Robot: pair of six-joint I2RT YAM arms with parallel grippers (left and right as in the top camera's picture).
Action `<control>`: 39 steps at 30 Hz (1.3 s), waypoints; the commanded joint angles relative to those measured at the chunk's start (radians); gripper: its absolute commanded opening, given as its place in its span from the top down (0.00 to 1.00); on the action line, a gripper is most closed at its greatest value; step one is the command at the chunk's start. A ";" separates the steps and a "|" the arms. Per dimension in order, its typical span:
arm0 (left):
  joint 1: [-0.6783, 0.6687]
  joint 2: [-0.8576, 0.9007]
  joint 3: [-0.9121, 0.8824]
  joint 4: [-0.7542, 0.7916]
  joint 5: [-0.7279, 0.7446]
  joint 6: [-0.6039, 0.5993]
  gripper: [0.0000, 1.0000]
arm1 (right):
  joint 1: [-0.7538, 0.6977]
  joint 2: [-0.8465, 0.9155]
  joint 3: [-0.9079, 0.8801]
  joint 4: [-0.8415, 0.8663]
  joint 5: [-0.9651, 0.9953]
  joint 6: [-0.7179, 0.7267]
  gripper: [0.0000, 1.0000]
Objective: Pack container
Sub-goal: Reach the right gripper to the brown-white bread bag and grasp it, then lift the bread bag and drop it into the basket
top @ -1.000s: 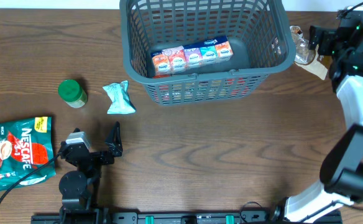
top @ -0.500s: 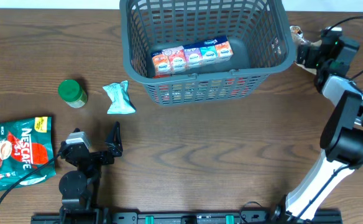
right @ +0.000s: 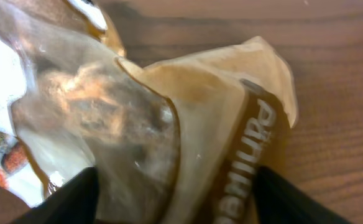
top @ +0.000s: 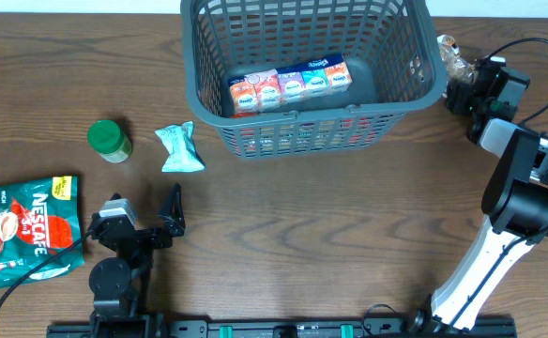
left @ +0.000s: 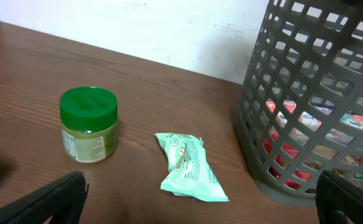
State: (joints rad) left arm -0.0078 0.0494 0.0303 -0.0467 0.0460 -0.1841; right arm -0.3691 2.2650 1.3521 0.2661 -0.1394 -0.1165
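The dark grey lattice basket (top: 312, 118) stands at the back centre and holds a row of small colourful packs (top: 289, 84). It also shows in the left wrist view (left: 306, 93). My right gripper (top: 462, 86) is just right of the basket, at a clear and tan plastic bag (top: 452, 54). In the right wrist view the bag (right: 169, 118) fills the space between my spread fingers (right: 178, 196). My left gripper (top: 145, 202) is open and empty near the front left, and it shows in its own wrist view (left: 200, 205).
A green-lidded jar (top: 110, 139) (left: 88, 124) and a mint-green packet (top: 178, 148) (left: 188, 165) lie left of the basket. A red and green Nescafe bag (top: 25, 233) lies at the front left edge. The right arm's cable loops at the table's right side.
My right gripper has moved left and lower, from the far right corner to the plastic bag beside the basket. The left arm has not moved.
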 commanded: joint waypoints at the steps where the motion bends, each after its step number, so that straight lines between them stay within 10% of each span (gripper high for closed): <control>1: -0.003 -0.006 -0.026 -0.023 -0.012 -0.007 0.01 | -0.007 0.028 0.009 -0.013 0.002 0.023 0.58; 5: -0.003 -0.006 -0.026 -0.023 -0.012 -0.007 0.01 | -0.007 0.028 0.009 -0.034 0.013 0.072 0.99; 16: -0.003 -0.006 -0.026 -0.023 -0.012 -0.007 0.01 | -0.003 -0.026 0.009 -0.181 -0.122 0.245 0.99; 39: -0.003 -0.006 -0.026 -0.023 -0.012 -0.007 0.01 | 0.003 -0.697 0.009 -0.393 -0.006 0.330 0.99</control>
State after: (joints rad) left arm -0.0078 0.0494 0.0303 -0.0467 0.0456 -0.1841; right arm -0.3729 1.6497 1.3544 -0.1394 -0.1669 0.1814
